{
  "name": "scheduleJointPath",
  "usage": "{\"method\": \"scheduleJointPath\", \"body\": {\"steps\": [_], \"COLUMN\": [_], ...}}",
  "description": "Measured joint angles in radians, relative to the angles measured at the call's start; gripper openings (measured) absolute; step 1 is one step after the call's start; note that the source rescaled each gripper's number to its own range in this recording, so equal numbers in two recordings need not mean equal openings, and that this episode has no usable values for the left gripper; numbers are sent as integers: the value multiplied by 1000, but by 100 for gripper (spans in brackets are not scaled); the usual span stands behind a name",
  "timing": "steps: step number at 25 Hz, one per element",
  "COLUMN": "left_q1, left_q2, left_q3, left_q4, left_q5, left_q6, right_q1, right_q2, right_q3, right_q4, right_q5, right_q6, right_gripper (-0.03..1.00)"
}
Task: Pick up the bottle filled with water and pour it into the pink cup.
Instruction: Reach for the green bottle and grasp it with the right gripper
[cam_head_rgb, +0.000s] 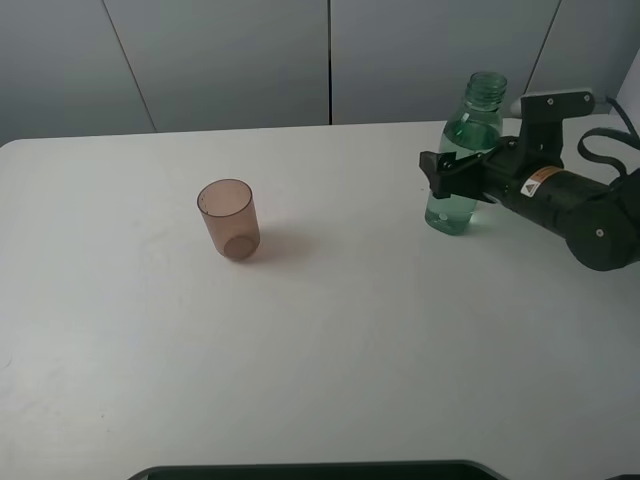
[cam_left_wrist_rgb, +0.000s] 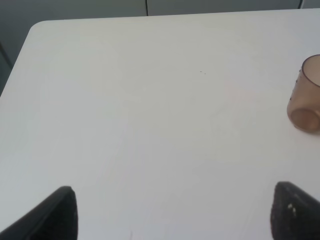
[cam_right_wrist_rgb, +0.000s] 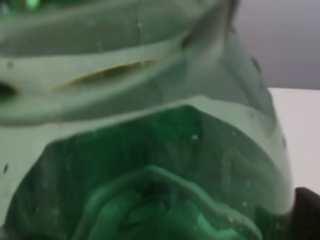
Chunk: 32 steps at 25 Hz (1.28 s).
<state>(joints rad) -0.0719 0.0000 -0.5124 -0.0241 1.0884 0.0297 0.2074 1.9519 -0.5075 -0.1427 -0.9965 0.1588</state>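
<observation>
The green-tinted bottle (cam_head_rgb: 462, 150) stands upright on the white table (cam_head_rgb: 330, 330) at the far right, capless, with water in its lower part. My right gripper (cam_head_rgb: 445, 167) reaches in from the right at the bottle's mid height, one finger in front of it and one behind. The jaws stand wide, with no squeeze showing. In the right wrist view the bottle (cam_right_wrist_rgb: 150, 150) fills the frame, with a dark fingertip (cam_right_wrist_rgb: 307, 212) at the edge. The pink cup (cam_head_rgb: 229, 219) stands upright left of centre, and it also shows in the left wrist view (cam_left_wrist_rgb: 306, 95). My left gripper (cam_left_wrist_rgb: 175, 220) is open and empty over bare table.
A grey panelled wall (cam_head_rgb: 330, 60) runs behind the table's far edge. A dark edge (cam_head_rgb: 320, 470) lies along the near side of the table. White tabletop stretches between the cup and the bottle.
</observation>
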Motion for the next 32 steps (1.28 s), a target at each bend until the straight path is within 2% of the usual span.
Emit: {"method": "scheduleJointPath", "body": {"steps": [18,19,20,22,32], "left_q1": [0,0,0,0,0], "left_q2": [0,0,0,0,0], "left_q3": [0,0,0,0,0], "left_q4": [0,0,0,0,0], "left_q5": [0,0,0,0,0], "left_q6": [0,0,0,0,0], "right_q1": [2,2,2,2,2], "right_q2": [4,4,4,4,4], "right_q3": [-40,-40,-40,-40,-40], "right_q4": [0,0,0,3,8], "right_q5": [-35,-35,-35,-36,-31], "right_q6": [0,0,0,-3,-9], "right_gripper": [99,86,66,2,2]}}
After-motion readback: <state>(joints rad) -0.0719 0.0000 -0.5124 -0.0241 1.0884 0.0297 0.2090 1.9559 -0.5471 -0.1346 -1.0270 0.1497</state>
